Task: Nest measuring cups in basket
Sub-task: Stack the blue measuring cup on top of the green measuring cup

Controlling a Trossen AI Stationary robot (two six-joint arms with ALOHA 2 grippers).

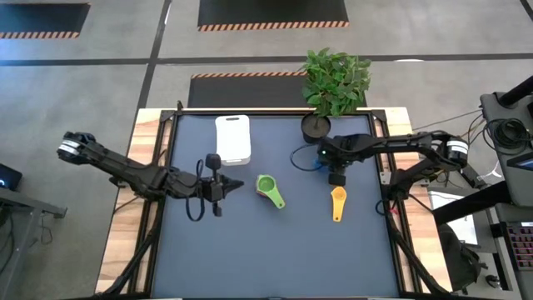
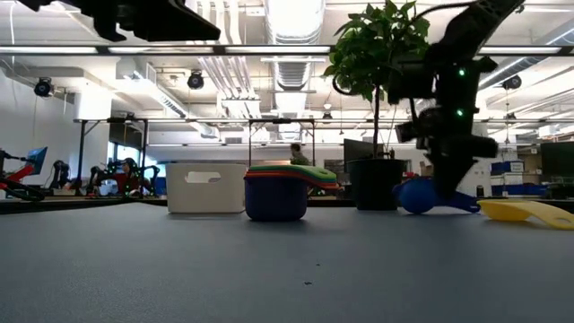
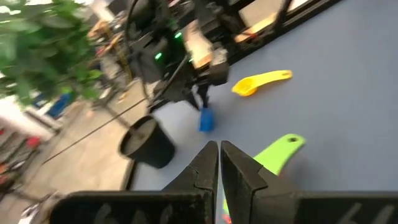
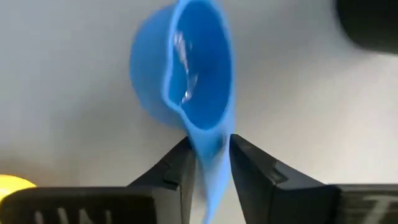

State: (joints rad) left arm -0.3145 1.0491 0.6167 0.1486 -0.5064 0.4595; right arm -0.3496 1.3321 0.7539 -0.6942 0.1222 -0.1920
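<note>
My right claw [image 4: 208, 146] was low over the table [image 1: 250, 250], slightly open, with one finger on each side of the blue cup's [image 4: 186, 81] flat handle. Hardly any gap was left, but I judged it had no firm hold yet. The cup lay tipped on its side, bowl pointing away from me, near the right rear part of the table.

It was thin moulded plastic, so I expected it to be light, stiff and rather slick. The handle was the place to take it: flat and narrow enough for my fingers, which the round bowl was not. A pinch close to the bowl seemed best, since a grip out at the tip could let the cup swing or twist.

Just beside me, toward the front, the yellow cup [image 1: 336, 202] lay flat by itself. Farther off, near the middle, was the stack [image 1: 268, 188] of cups already nested, green on top with its handle sticking out. It stood on the table, not in the basket [image 1: 233, 137], which sat well apart at the rear.

The pot [image 1: 316, 127] stood close behind me. My left claw [image 1: 215, 190] waited beyond the stack, shut and empty.
</note>
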